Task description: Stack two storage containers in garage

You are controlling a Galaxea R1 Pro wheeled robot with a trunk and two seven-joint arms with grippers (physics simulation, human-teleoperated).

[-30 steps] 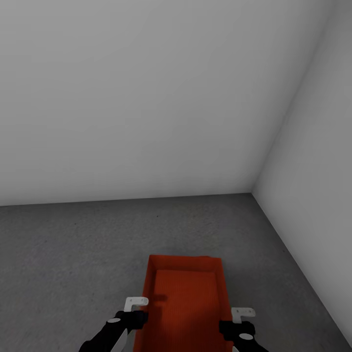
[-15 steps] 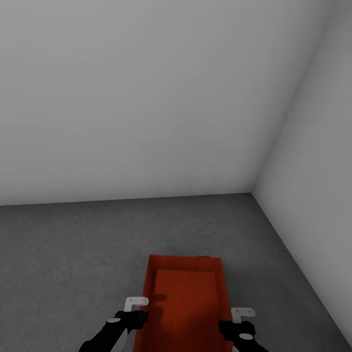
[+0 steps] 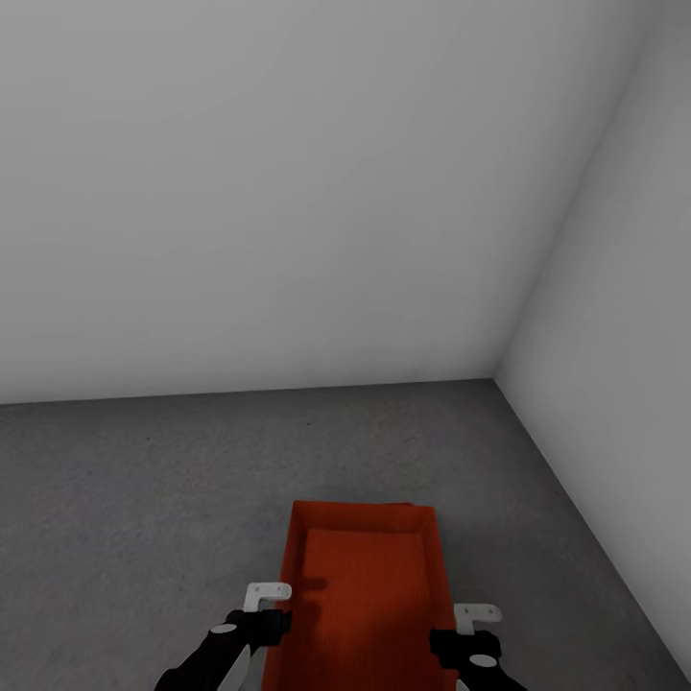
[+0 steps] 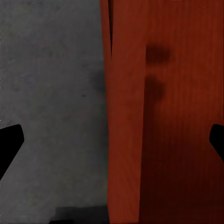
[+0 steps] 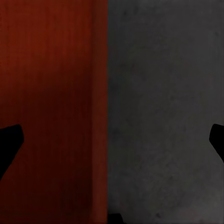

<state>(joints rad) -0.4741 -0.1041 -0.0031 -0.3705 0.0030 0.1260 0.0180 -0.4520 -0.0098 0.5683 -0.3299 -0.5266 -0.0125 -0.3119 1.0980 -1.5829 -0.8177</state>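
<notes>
An orange-red storage container [image 3: 365, 595] rests on the dark grey garage floor [image 3: 144, 499], close in front of me in the head view. A thin second edge shows at its far right corner; whether another bin lies nested in it I cannot tell. My left gripper [image 3: 257, 624] hangs over the bin's left wall and my right gripper [image 3: 465, 641] over its right wall. In the left wrist view the left gripper [image 4: 112, 144] is open, its dark fingertips [image 4: 7, 144] wide apart astride the bin wall [image 4: 126, 140]. The right gripper [image 5: 112, 140] is open astride the other wall [image 5: 100, 116].
Plain white-grey walls meet in a corner [image 3: 496, 376] ahead and to the right. The right wall [image 3: 614, 384] stands well off to the right of the bin. Speckled floor stretches away to the left and ahead of the container.
</notes>
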